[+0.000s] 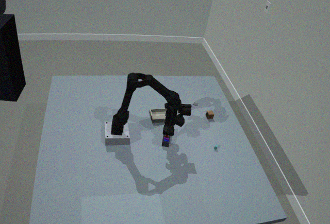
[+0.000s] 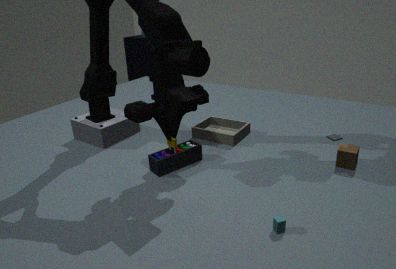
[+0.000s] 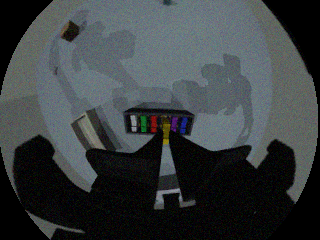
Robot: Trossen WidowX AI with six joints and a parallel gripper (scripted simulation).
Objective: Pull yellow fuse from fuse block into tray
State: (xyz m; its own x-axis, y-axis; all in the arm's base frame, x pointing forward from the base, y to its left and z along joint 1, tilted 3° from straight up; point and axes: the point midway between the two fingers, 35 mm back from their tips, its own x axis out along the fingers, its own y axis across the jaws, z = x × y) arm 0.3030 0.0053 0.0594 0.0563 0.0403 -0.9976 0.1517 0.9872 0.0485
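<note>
The fuse block (image 2: pixel 175 159) sits on the table (image 2: pixel 223 211). Behind it to the right lies the tray (image 2: pixel 220 130); far right, a box (image 2: pixel 347 156); right and forward, a small cube (image 2: pixel 279 224).

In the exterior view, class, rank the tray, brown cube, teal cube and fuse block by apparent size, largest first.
1. tray
2. fuse block, nearly alike and nearer the camera, so unsure
3. brown cube
4. teal cube
</note>
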